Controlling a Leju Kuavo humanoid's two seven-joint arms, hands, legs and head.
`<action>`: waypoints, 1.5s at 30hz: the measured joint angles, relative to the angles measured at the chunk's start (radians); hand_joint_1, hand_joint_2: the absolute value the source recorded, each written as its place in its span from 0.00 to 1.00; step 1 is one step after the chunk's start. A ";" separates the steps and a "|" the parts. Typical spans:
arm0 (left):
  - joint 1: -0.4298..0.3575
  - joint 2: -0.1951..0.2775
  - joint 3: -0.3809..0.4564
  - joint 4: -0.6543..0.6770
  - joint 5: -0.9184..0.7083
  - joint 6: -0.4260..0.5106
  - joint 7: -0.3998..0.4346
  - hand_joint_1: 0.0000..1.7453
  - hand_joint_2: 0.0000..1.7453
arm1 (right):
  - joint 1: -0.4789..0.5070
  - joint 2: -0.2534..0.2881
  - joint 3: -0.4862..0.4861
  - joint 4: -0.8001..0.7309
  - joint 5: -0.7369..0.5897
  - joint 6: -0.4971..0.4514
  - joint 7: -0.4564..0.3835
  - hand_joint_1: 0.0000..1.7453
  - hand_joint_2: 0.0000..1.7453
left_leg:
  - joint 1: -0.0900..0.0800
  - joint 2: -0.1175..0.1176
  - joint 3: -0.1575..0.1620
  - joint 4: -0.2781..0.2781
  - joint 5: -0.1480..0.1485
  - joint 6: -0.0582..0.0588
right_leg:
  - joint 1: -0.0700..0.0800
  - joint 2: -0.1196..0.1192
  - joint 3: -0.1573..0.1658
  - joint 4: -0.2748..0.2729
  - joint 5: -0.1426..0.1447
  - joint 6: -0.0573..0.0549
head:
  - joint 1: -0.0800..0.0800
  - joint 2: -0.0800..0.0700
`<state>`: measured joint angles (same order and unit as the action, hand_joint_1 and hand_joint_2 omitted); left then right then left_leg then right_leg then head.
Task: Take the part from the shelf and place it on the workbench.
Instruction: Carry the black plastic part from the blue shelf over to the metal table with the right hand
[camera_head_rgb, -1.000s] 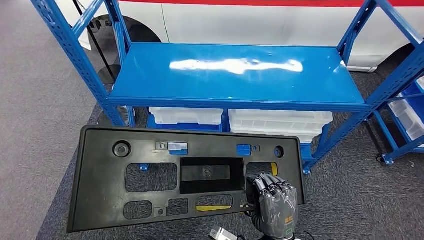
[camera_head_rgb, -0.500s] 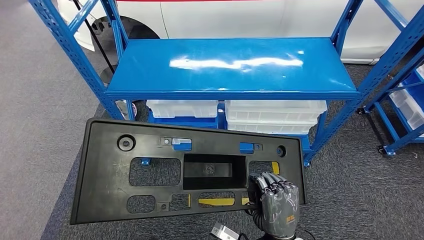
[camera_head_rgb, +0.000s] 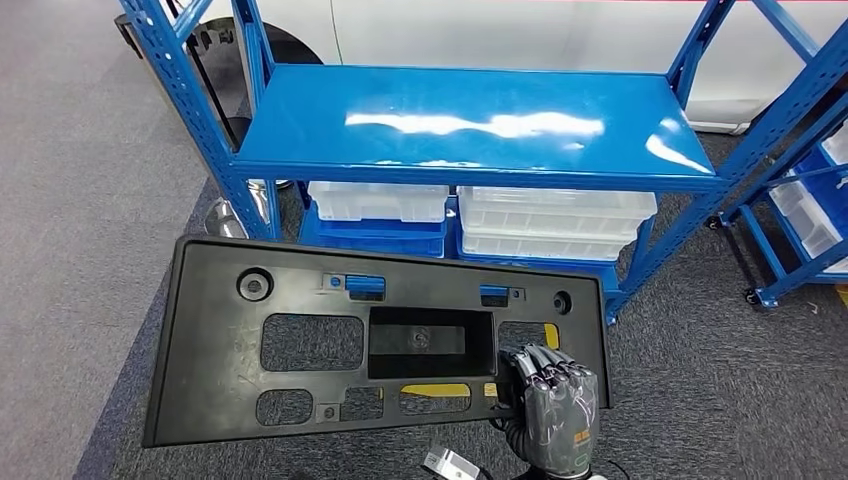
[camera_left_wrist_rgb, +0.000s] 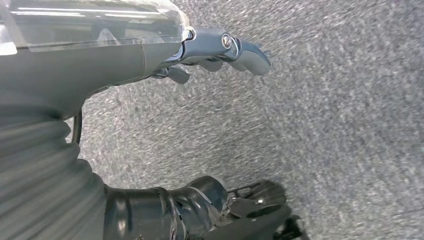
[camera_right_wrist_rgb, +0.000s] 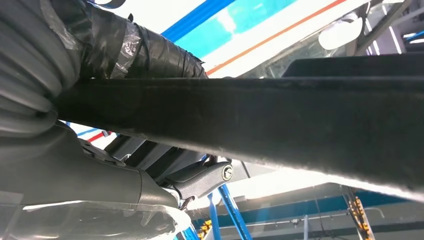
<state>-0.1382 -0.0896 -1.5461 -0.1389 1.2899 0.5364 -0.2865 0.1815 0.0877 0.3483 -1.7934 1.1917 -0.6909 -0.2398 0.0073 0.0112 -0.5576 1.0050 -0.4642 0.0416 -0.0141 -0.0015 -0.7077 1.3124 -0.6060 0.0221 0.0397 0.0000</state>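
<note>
The blue shelf (camera_head_rgb: 470, 125) stands in front, its top deck bare and shiny, with clear plastic bins (camera_head_rgb: 555, 222) stacked on the level below. The black part (camera_head_rgb: 300, 345), a wide flat panel with cut-out windows, is already off the shelf and hangs out over the grey carpet (camera_head_rgb: 90, 220). The right robot hand (camera_head_rgb: 552, 405) grips it near its lower right corner, fingers curled over the edge; the right wrist view looks up along that dark edge (camera_right_wrist_rgb: 280, 125).

The panel is long and held at one end only, so I would judge the far left end wants to sag or swing. Carrying it well means a firm grip, a slow turn toward the counter, and keeping that free end away from the shelf uprights.

The left robot hand (camera_left_wrist_rgb: 220, 50) hangs over the carpet, fingers loosely apart, holding nothing.

I can read no brand or writing; a small marking on the back of the right hand is too blurred.
</note>
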 joint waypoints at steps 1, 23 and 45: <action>0.000 0.000 0.000 0.000 0.001 0.000 0.000 0.00 1.00 | 0.000 -0.001 0.000 0.002 -0.004 0.000 0.000 1.00 1.00 | 0.000 0.000 -0.008 0.005 0.003 -0.001 | -0.001 0.000 0.025 -0.024 0.015 0.000 | 0.000 0.000; 0.001 0.000 0.000 0.000 0.014 0.002 -0.015 0.00 1.00 | -0.003 -0.024 0.014 0.007 -0.082 0.000 0.010 1.00 1.00 | -0.001 -0.038 0.045 0.011 -0.045 -0.044 | 0.006 0.015 0.105 -0.270 0.149 -0.039 | -0.001 0.000; 0.005 -0.002 0.000 0.000 0.028 -0.054 -0.056 0.00 1.00 | 0.007 -0.038 0.016 0.006 -0.089 0.000 0.007 1.00 1.00 | -0.002 0.012 -0.036 0.157 -0.133 -0.054 | 0.007 -0.007 0.123 -0.280 0.132 -0.059 | 0.002 0.000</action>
<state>-0.1327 -0.0918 -1.5457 -0.1388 1.3177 0.4824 -0.3425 0.1889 0.0501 0.3642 -1.7869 1.1028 -0.6912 -0.2331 0.0057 0.0234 -0.5936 1.1620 -0.5973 -0.0122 -0.0070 -0.0082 -0.5845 1.0327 -0.4742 -0.0365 0.0416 0.0000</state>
